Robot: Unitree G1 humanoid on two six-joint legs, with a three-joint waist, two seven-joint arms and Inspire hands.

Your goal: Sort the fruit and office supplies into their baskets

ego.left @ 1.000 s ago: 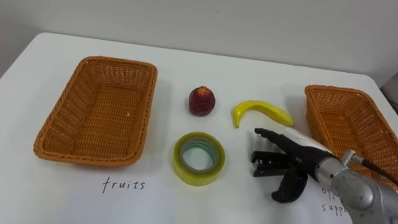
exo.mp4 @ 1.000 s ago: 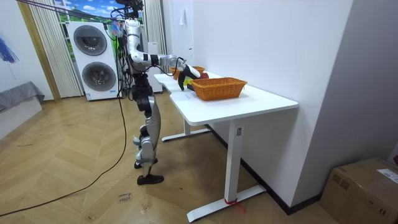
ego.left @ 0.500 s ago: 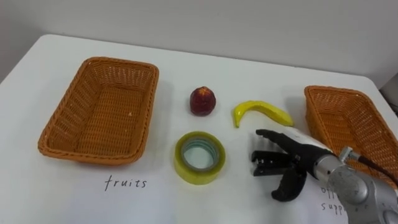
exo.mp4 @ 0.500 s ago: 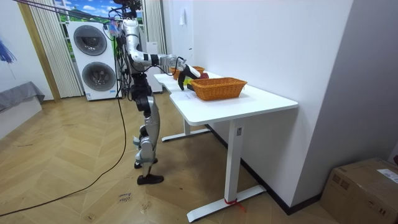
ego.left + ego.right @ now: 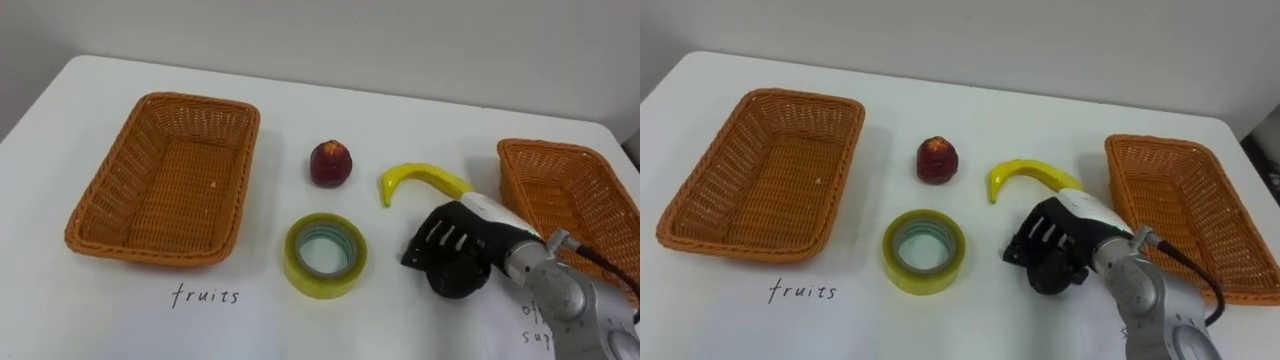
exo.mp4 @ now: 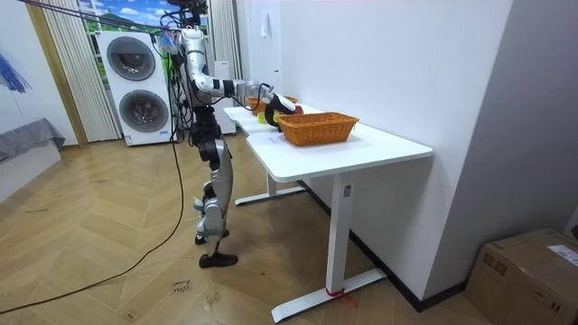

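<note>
Plainly, a handwritten word "fruits" (image 5: pixel 203 295) lies below the left basket (image 5: pixel 110 185).

The right hand (image 5: pixel 452 262) comes in from the lower right, fingers curled into a fist.

Bright, diffuse light; white table (image 5: pixel 420 110) evenly lit; soft faint shadows hug tape roll (image 5: pixel 325 254), right hand (image 5: pixel 455 262).

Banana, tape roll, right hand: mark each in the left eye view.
banana (image 5: pixel 418 173), left eye view, on the top of its curve.
tape roll (image 5: pixel 325 283), left eye view, on its front outer wall.
right hand (image 5: pixel 452 247), left eye view, on its back.
</note>
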